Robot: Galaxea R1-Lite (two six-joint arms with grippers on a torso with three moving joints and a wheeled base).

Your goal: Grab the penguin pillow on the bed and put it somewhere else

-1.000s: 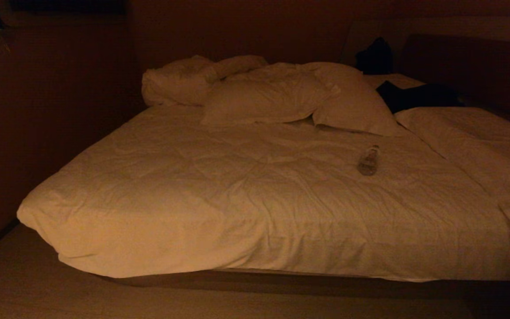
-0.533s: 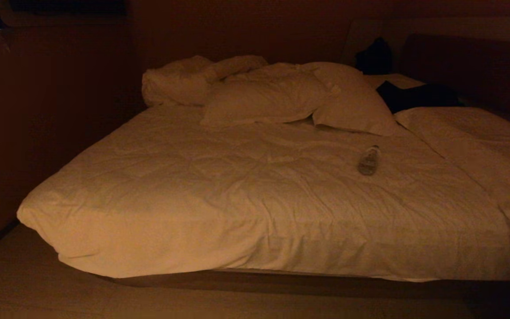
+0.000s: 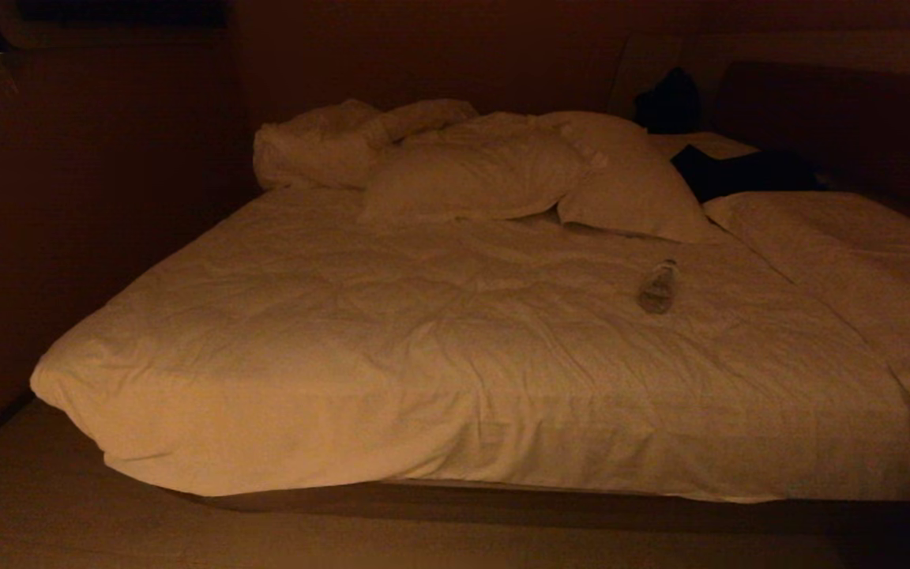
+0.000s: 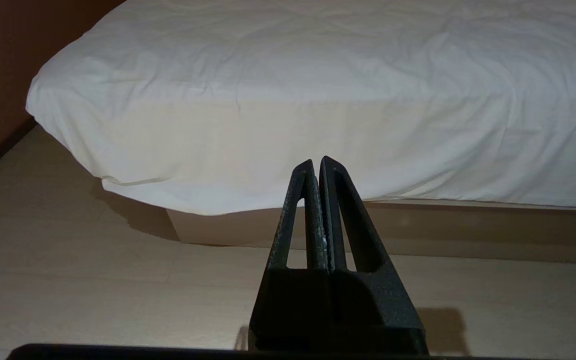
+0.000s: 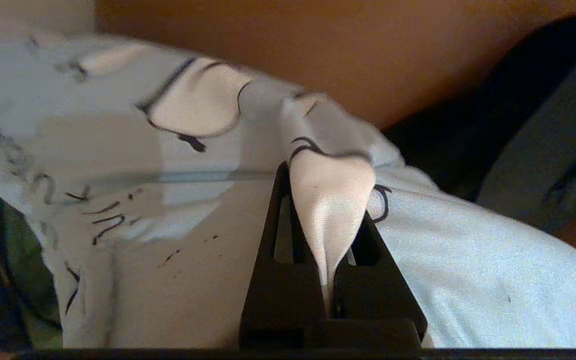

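- bed (image 3: 455, 348) takes up most of our head view, wide and low, with a wrinkled duvet hanging over the near edge
- rumpled plain pillows (image 3: 502, 170) are piled at the far end, against a dark wall
- small clear bottle (image 3: 658, 286) lies on its side on the duvet, right of the middle, just in front of the pillows
- dark clothes (image 3: 739, 170) are dumped near the headboard on the right, and a second duvet (image 3: 858, 261) lies alongside on that side
- pale floor (image 4: 93, 280) runs along the foot of the bed, wall close on the left
- our left gripper (image 4: 317, 167) hangs over that floor, pointing at the bed's edge, fingers pressed together with nothing in them
- our right gripper (image 5: 325, 200) is clamped on a pinch of the penguin pillow (image 5: 193, 165); the fabric bunches up between the fingers
- the pillow only shows in the right wrist view, filling most of it, so we can't say where it sits relative to the bed
- versus a second ago, the head view looks the same to us: bottle, pillows and clothes all in the same spots
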